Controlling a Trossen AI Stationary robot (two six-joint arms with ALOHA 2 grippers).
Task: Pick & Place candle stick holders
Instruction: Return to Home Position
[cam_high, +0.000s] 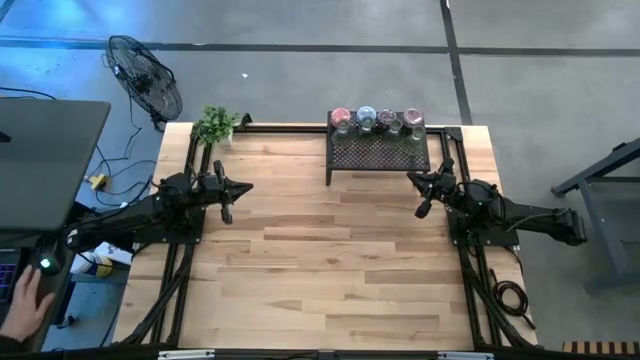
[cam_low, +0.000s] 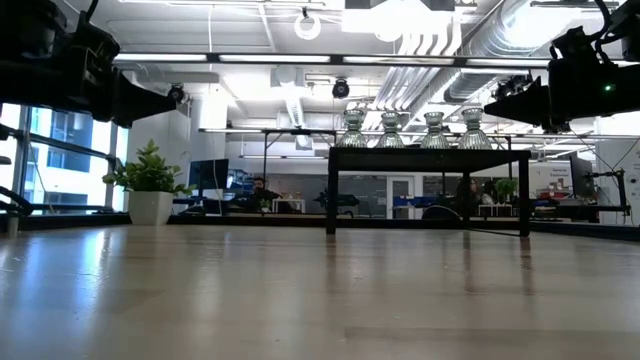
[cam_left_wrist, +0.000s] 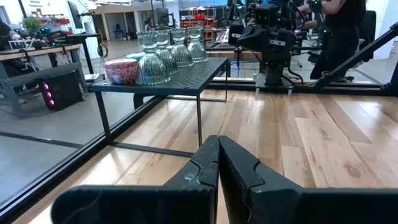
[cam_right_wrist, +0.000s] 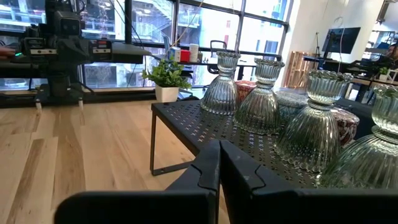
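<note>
Several candle stick holders (cam_high: 378, 120) stand in a row along the far edge of a black mesh rack (cam_high: 378, 152) at the table's far side. In the right wrist view the nearer ones (cam_right_wrist: 258, 99) are clear ribbed glass, with squat coloured ones (cam_right_wrist: 339, 124) behind them. In the left wrist view a pink one (cam_left_wrist: 121, 70) shows beside the clear ones (cam_left_wrist: 153, 62). My left gripper (cam_high: 232, 197) is shut and empty, raised above the table left of the rack. My right gripper (cam_high: 425, 197) is shut and empty, raised just in front of the rack's right end.
A small green potted plant (cam_high: 215, 125) stands at the table's far left corner. Bare wood lies between the two arms and toward the near edge (cam_high: 330, 290). A person stands beyond the table in the left wrist view (cam_left_wrist: 348, 31). A hand rests at a desk on the left (cam_high: 25, 295).
</note>
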